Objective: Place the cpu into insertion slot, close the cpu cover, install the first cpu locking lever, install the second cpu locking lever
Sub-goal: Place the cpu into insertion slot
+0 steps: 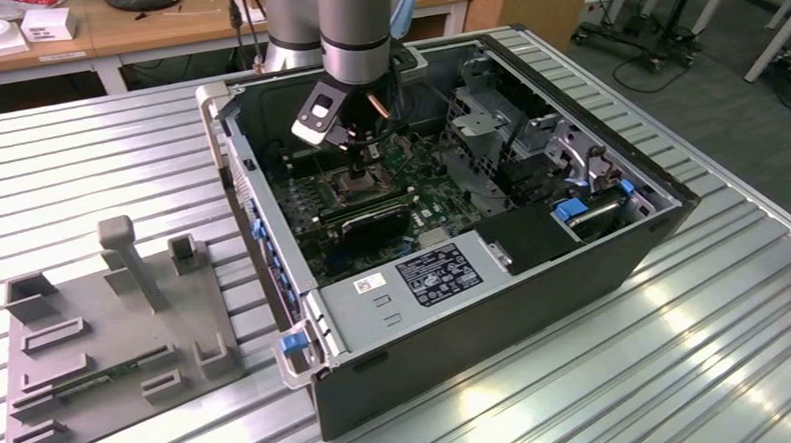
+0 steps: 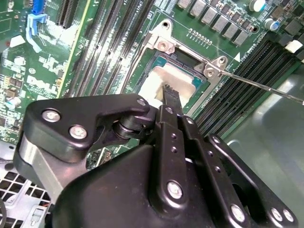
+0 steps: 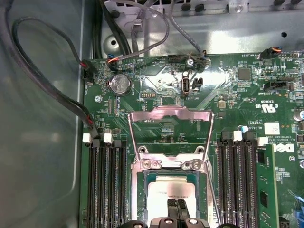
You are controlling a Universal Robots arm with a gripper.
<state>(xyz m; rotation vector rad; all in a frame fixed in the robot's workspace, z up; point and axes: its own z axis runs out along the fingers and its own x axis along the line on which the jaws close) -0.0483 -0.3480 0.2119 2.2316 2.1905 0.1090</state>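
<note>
Second wrist view: cpu (image 2: pixel 159 78) lies flat inside insertion slot (image 2: pixel 189 62), pale top up. Gripper (image 2: pixel 170 91) fingers pinched together, nothing between them, tips at cpu top; contact we cannot confirm. First wrist view: cpu cover (image 3: pixel 171 112) stands open, tilted back on hinge. We judge seating step in hand: we check chip sits level, edges square to socket rim; no hard downward push, no sideways drag.
</note>
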